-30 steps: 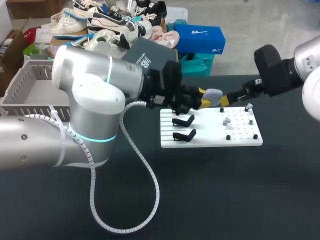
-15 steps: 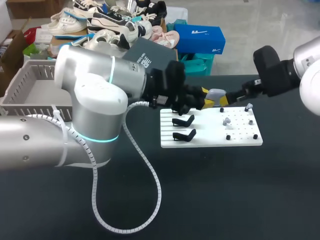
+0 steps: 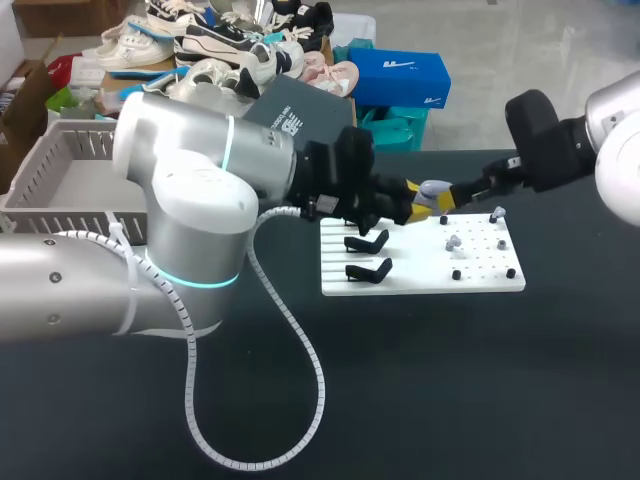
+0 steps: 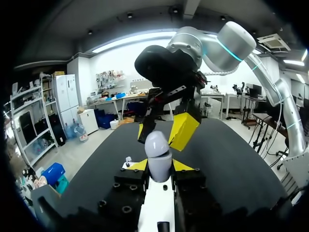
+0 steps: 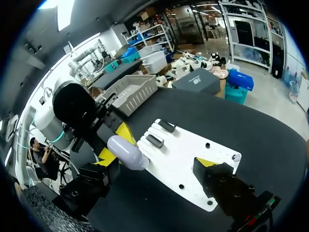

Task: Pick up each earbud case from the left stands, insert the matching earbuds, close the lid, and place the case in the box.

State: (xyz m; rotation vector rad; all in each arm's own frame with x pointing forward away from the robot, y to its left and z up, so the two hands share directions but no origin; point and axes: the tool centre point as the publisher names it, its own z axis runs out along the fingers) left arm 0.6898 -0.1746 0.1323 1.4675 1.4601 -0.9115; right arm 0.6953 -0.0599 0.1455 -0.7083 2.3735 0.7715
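The left gripper is clamped on the case, held in the air near the board. The right gripper stands spread beside the lid, apparently empty. A firm left clamp and a gentle touch on the lid should stop the case twisting out.

board right of centre | stands on its left half | earbuds on its right | case above its back edge | basket far left
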